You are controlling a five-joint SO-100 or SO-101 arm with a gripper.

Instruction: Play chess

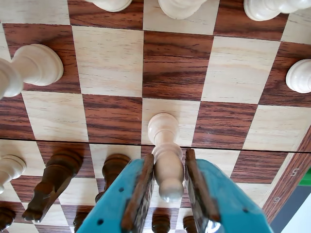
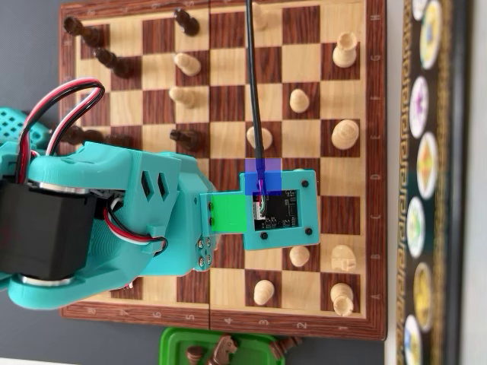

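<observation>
Ahead of the pincer [image 1: 170, 194], bare squares of the chessboard [image 1: 175, 63] lie open, while dark pieces [image 1: 53, 182] crowd its left and light pieces [image 1: 182, 6] line the far row.

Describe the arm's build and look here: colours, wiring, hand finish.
The arm is teal printed plastic with a black servo motor and red, black and white wires. A camera board sits on a teal mount, with a black cable. The hand has teal fingers lined with brown pads.
</observation>
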